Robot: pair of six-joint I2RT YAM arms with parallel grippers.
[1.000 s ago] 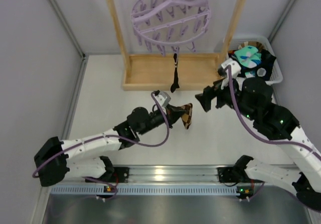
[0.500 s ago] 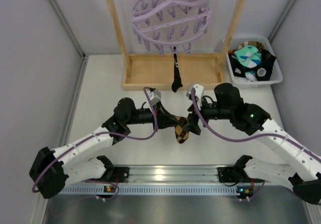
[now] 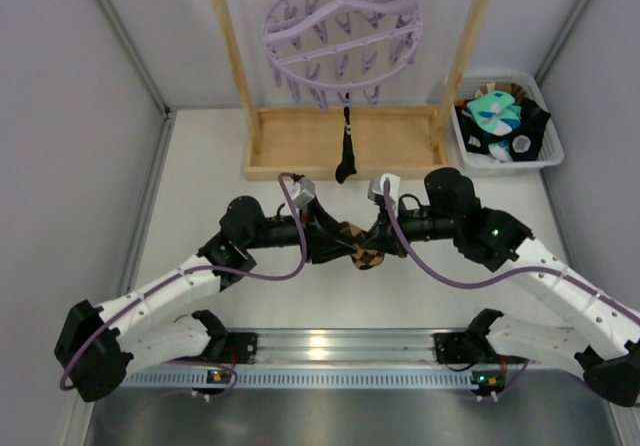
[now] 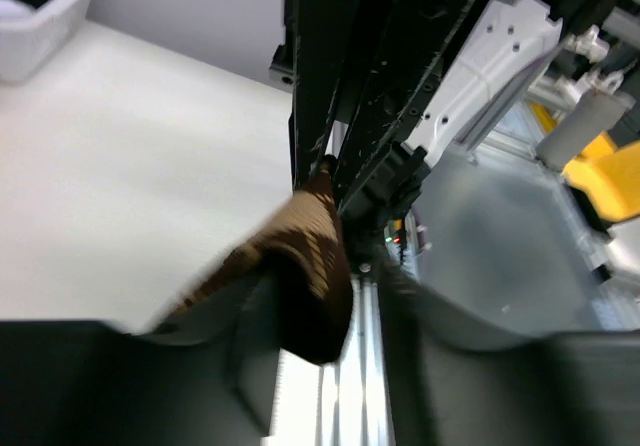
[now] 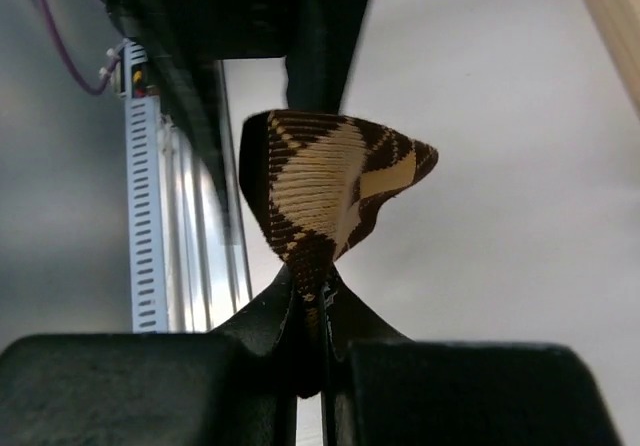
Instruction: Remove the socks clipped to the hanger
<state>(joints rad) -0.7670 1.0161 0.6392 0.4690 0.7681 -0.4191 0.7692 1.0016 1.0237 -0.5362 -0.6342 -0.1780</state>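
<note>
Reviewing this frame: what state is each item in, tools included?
Round lilac plastic hanger: hanging in the wooden frame, one sock clipped on.
Long dark sock: clipped to a peg, hanging straight down.
Brown-and-cream diamond-patterned cloth: held up between the two tools.
Right tool: shut on the cloth.
Left tool: at the cloth; opening to let go.
White plastic basket: holding mint and dark socks.

white table [image 3: 200, 196], grey walls [image 3: 70, 116], wooden stand [image 3: 330, 141]
</note>
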